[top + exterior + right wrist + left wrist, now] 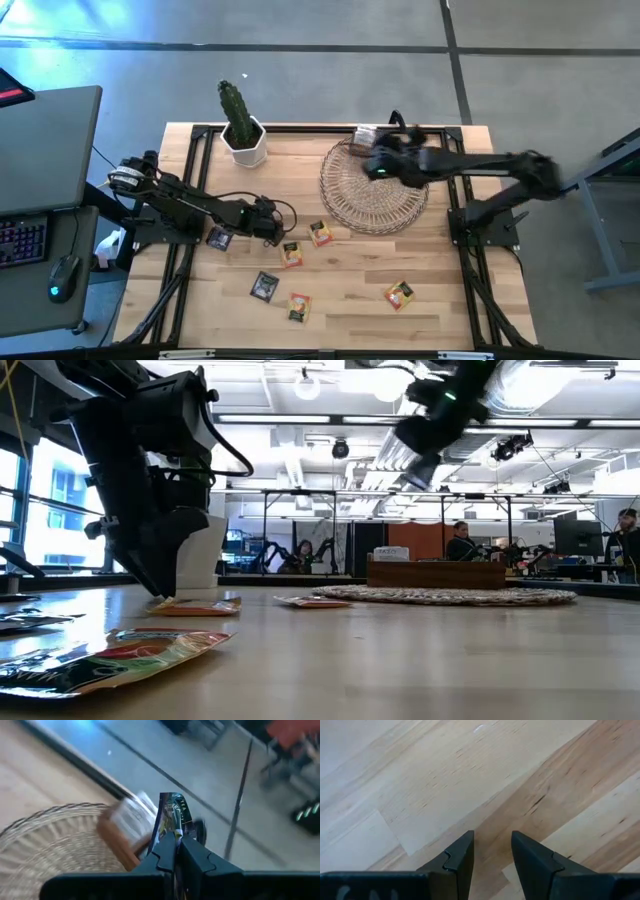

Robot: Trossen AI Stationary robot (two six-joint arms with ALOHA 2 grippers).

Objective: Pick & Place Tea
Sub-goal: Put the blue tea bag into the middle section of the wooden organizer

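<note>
My right gripper (176,839) is up in the air over the far side of the round wicker mat (375,185), shut on a dark tea sachet (172,812). Just beyond it, the brown wooden box (120,837) stands on the mat's far edge. Several more tea sachets lie flat on the table, among them a black one (219,238), an orange one (291,254) and another orange one (400,294). My left gripper (492,837) hangs low over bare wood at the table's left (270,222), open, with nothing between its fingers. My right gripper pinches the dark sachet by one edge (173,831) between its two fingers. The rest of the sachet stands out past the fingertips. The fingers come from the table's right, slanting down. The sachet is lifted clear, above the mat.
A potted cactus (241,125) stands at the far left of the table. Black frame rails (190,200) run along both sides. People sit in the room beyond the table (460,540).
</note>
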